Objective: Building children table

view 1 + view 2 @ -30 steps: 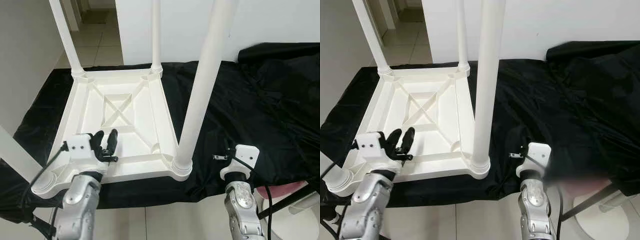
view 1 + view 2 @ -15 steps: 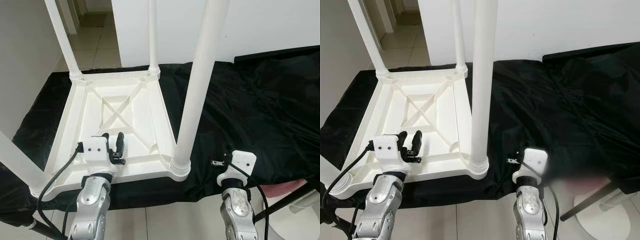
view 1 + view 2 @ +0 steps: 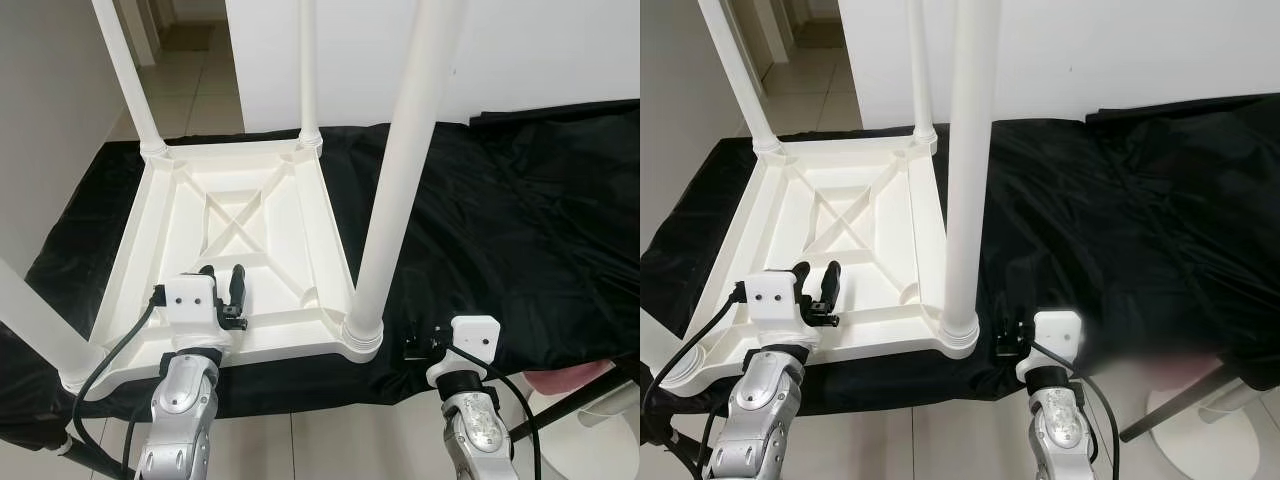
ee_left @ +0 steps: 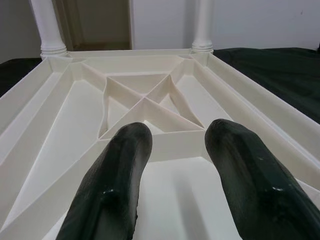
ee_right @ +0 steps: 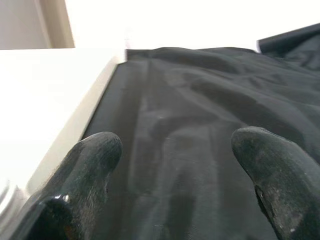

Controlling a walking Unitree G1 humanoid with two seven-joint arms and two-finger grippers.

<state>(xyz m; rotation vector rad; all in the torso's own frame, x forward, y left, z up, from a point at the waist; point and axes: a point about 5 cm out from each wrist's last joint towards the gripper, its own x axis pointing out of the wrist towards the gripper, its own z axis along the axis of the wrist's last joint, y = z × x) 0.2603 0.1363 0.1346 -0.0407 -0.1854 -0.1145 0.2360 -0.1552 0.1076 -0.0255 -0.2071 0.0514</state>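
A white plastic children's table [image 3: 300, 225] lies upside down on a black cloth [image 3: 520, 220]. Its legs stand upward: a thick near right leg [image 3: 400, 190], two far legs [image 3: 125, 70] [image 3: 309, 70], and a near left leg [image 3: 30, 320]. My left gripper [image 3: 222, 274] hovers open over the table's near rail. In the left wrist view its fingers [image 4: 125, 165] point at the X-shaped ribs [image 4: 145, 97] with nothing between them. My right gripper [image 5: 177, 150] is open just above the cloth, beside the base of the near right leg [image 3: 362, 335].
The cloth-covered surface ends just in front of my arms, with tiled floor [image 3: 330, 450] below. A pink and white stool [image 3: 590, 395] stands at the bottom right. A white wall [image 3: 560, 50] runs behind, and a doorway [image 3: 190, 30] opens at the far left.
My left gripper has shifted right along the table's near rail and its fingers stand about as far apart as before. The right gripper has moved left toward the near right leg's base.
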